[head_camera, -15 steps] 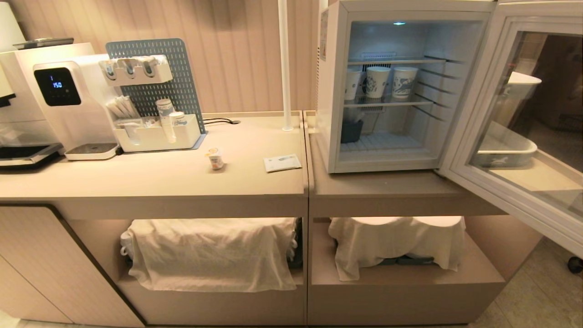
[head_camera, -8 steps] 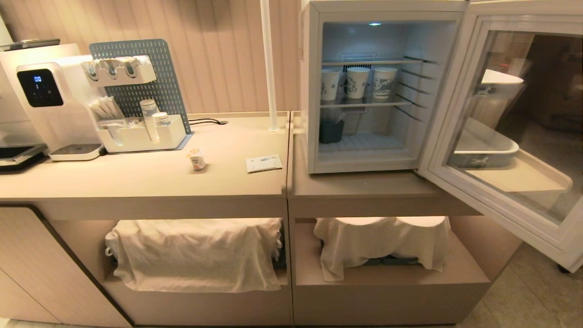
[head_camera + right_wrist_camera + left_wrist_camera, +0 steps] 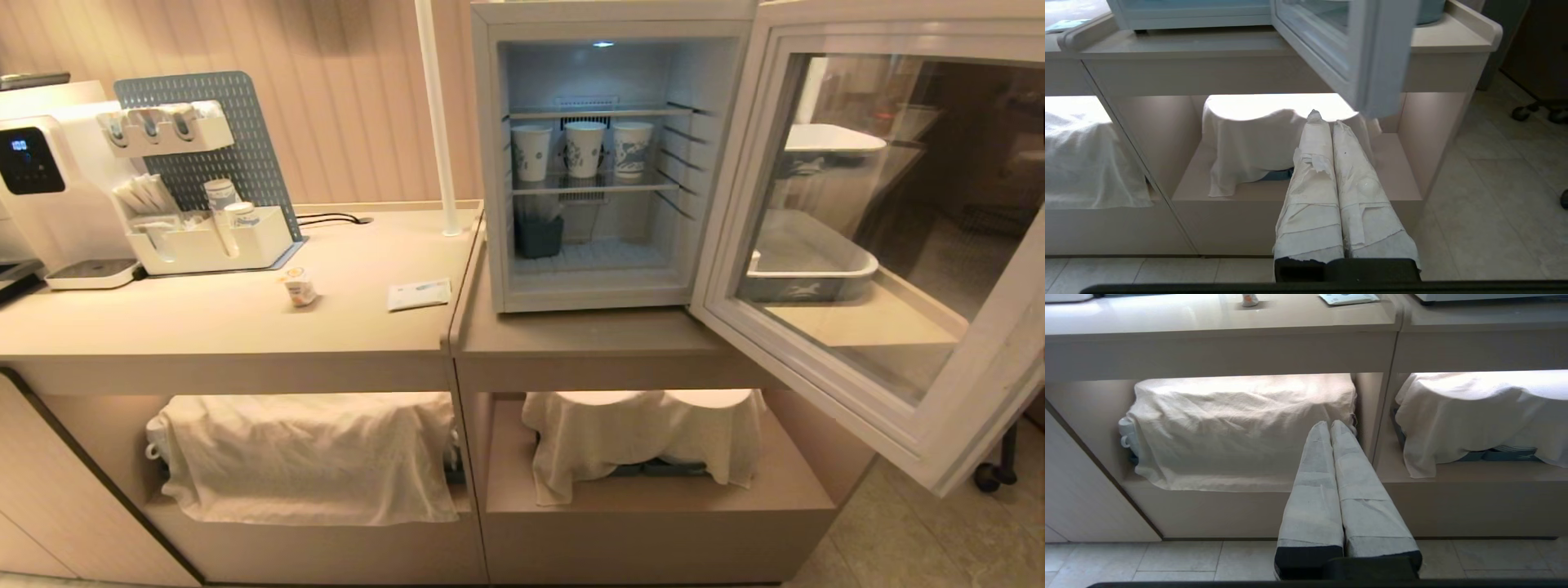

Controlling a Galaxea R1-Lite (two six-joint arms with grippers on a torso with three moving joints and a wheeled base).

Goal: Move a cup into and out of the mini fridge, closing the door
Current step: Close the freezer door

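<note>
The tiny white cup (image 3: 299, 288) with its orange label stands on the left counter top, and its base (image 3: 1249, 299) shows at the edge of the left wrist view. To its right the white mini fridge (image 3: 490, 180) stands lit inside, with its glass door (image 3: 971, 384) swung wide open to the right; the door's lower corner (image 3: 1376, 81) hangs above my right gripper. My left gripper (image 3: 1329, 424) is shut and empty, low before the cloth-covered lower shelf. My right gripper (image 3: 1325, 118) is shut and empty too, before the right lower shelf. Neither arm shows in the head view.
Three taller paper cups (image 3: 584, 149) stand on the fridge's middle wire shelf, a dark tub (image 3: 539, 237) below them. A water dispenser (image 3: 49, 196), a pegboard organiser (image 3: 204, 220) and a flat packet (image 3: 419, 294) are on the left counter. White cloths (image 3: 302, 457) (image 3: 645, 437) cover the lower shelves.
The whole head view has slid left, so the camera has moved rightward; fridge and open door now sit nearer the middle. Nothing on the counter has shifted.
</note>
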